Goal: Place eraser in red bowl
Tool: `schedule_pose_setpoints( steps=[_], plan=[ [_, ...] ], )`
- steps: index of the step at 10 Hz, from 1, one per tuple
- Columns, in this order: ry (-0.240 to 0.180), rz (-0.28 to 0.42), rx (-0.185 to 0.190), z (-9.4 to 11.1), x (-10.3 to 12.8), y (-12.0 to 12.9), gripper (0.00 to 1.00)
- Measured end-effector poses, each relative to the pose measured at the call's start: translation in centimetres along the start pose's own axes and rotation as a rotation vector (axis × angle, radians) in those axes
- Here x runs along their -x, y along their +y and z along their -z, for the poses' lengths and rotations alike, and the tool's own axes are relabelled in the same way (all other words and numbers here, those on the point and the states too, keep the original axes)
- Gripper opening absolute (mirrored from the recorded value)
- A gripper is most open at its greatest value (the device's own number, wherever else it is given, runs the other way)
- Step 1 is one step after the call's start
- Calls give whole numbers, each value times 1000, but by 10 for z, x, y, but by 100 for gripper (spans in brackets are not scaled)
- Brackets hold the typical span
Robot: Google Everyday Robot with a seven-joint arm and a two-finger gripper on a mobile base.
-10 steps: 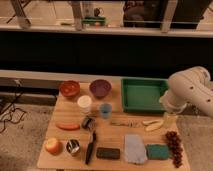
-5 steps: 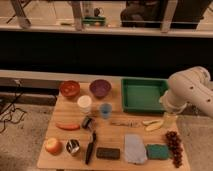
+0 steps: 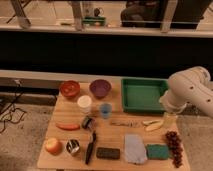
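Nothing has shifted over the last second: the pincer (image 3: pixel 170 120) hangs at the right edge of the table (image 3: pixel 107 136), and I cannot tell its state, so the task looks unstarted. The eraser (image 3: pixel 108 153) lies at the near edge, well apart from the red bowl (image 3: pixel 69 89) at far left. No writing is legible.

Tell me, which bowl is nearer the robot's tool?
The purple bowl; it sits right of the red bowl, beside the green tray. The tool hangs over the table's right side.
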Motion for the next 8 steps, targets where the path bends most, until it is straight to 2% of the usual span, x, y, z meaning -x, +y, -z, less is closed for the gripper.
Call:
schedule_pose_setpoints(
  steps=[8],
  plan=[
    [3,-3,14,-10,15,14,80]
  ],
)
